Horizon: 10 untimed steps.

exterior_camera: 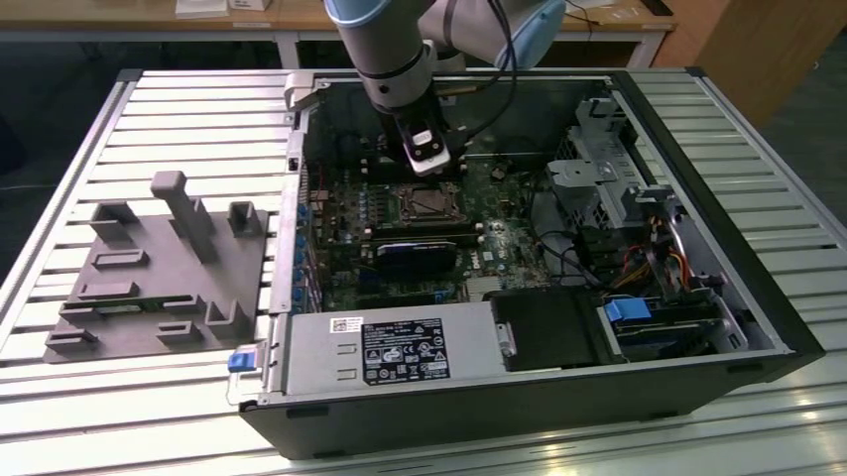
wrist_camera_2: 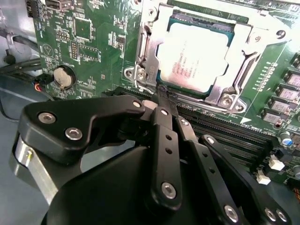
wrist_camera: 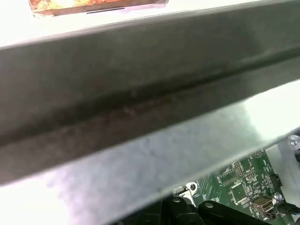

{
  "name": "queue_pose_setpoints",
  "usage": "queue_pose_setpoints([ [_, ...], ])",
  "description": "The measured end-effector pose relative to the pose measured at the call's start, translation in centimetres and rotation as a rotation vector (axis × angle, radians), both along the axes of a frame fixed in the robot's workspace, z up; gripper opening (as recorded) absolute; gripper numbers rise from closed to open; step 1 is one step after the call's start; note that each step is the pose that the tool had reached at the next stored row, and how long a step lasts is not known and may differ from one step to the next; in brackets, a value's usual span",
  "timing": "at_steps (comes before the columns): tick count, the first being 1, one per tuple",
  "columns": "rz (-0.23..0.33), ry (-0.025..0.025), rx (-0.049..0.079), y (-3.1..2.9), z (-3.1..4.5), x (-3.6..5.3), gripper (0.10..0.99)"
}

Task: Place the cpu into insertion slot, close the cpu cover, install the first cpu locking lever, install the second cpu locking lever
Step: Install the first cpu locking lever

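Note:
The cpu (wrist_camera_2: 197, 56) lies flat in the insertion slot (exterior_camera: 423, 203), its pale metal top facing up. The silvery cpu cover (wrist_camera_2: 246, 40) is down over it, framing the chip through its square window. My gripper (wrist_camera_2: 161, 91) is shut with its black fingers (wrist_camera_2: 165, 140) pressed together. The fingertips rest at the socket's rim, beside the screw at the cover's corner (wrist_camera_2: 140, 72). Whether they touch a locking lever I cannot tell. In the exterior view the gripper (exterior_camera: 427, 164) hangs just behind the socket inside the open computer case (exterior_camera: 741, 297).
Long black memory slots (wrist_camera_2: 225, 131) run beside the socket, and a coin battery (wrist_camera_2: 63, 77) sits on the green board (wrist_camera: 243, 187). A power supply (exterior_camera: 397, 347) fills the case's front. A grey fixture (exterior_camera: 159, 268) stands at the exterior view's left. The case wall (wrist_camera: 140, 93) looms close.

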<state>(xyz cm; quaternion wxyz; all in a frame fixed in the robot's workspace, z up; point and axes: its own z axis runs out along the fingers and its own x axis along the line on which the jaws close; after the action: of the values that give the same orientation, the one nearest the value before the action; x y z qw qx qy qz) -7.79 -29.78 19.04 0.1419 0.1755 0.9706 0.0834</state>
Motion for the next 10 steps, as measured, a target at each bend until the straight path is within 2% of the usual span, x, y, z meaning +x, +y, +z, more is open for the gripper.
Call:
queue_pose_setpoints([
  [1, 0.0, -0.0001, 0.003, 0.01, -0.01, 0.0, 0.102],
  [10, 0.0, -0.0003, 0.004, 0.01, 0.42, 0.01, 0.102],
])
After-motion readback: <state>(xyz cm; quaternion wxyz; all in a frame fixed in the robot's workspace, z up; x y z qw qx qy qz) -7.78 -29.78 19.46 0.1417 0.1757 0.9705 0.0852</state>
